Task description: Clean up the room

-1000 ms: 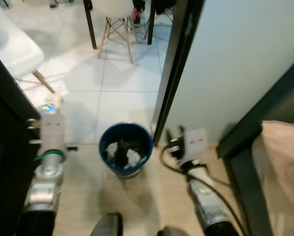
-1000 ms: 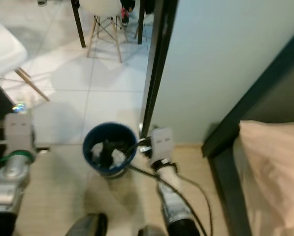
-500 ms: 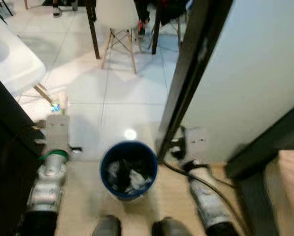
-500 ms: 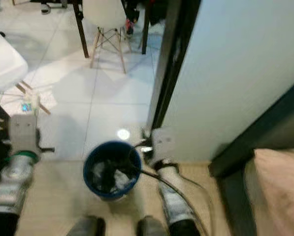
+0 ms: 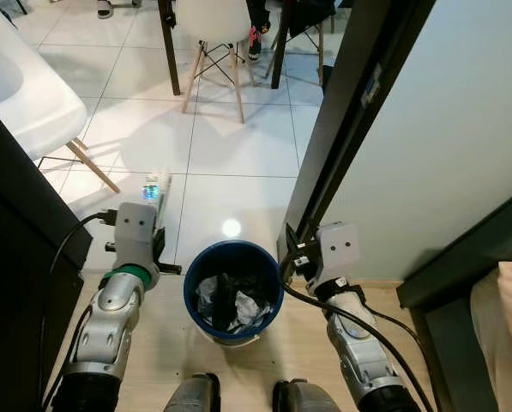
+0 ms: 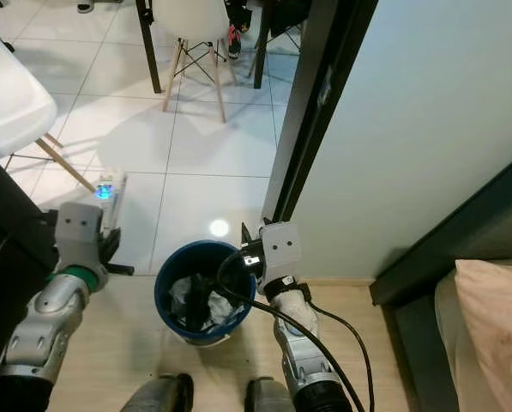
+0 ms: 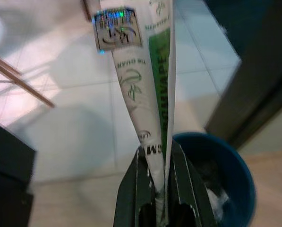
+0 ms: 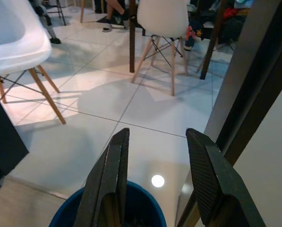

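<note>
Two feet (image 5: 243,399) mark our stance at the near edge, with the blue bin (image 5: 233,289) on the floor just ahead, already part full of crumpled paper and dark scraps. Our left gripper (image 7: 158,198) is pressed together on a flattened white and green packet (image 7: 148,85), pinching its lower end so the rest sticks out forward; the packet sits beside the bin's rim, not yet over it. We judge the hold is meant for carrying it across and dropping it in. Left arm is bent, forearm angled toward the bin. Our right gripper (image 8: 156,187) hovers by the bin's right side, fingers spread wide, holding nothing. Beyond lie white tiles, a dark door frame (image 5: 346,137) and white chairs (image 5: 213,21).
</note>
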{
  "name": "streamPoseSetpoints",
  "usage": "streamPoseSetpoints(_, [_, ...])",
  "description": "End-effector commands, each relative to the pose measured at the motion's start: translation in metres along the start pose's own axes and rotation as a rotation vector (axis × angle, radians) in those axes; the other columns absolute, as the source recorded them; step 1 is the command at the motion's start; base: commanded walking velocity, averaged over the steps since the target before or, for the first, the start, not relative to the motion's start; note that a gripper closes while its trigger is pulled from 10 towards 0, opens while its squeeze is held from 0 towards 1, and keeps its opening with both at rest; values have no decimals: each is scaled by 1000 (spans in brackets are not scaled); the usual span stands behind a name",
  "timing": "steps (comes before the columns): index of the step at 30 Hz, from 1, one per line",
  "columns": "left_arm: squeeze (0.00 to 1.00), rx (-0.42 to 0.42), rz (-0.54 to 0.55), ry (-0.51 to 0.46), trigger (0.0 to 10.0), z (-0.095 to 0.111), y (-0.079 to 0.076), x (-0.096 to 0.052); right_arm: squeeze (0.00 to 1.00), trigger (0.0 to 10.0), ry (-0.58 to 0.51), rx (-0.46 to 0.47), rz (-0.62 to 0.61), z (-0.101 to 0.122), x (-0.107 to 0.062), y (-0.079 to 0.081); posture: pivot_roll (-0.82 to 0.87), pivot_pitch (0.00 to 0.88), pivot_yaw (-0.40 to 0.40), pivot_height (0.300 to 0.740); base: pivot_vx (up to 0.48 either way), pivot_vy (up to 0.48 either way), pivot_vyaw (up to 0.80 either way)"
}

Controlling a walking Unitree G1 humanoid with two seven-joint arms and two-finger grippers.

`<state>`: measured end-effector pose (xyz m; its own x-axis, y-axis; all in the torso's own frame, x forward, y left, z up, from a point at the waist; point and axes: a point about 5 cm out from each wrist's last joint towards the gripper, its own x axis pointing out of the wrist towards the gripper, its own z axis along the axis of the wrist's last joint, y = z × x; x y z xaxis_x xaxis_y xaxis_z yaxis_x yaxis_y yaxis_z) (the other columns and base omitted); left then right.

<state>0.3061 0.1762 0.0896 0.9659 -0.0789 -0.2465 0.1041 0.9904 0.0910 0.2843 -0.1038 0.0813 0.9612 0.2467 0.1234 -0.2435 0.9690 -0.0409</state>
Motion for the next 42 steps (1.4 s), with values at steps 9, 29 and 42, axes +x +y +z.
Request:
streamPoseSetpoints(9, [0,-66,-252,164,10000,-8,-30,33,0,10000,-92,-16,-12,27,9,-1,-100,252,63,707,0,0,0])
streamPoseSetpoints(29, [1000,-65,-392,120,10000,44,-57,67,0,10000,-255,-86,-196,86,-6,-25,-216,377,128,707,0,0,0])
streamPoseSetpoints(42, [0,6,-348,92,10000,8,-10,34,0,10000,-185,-62,-198,69,-11,-23,-141,255,127,707,0,0,0])
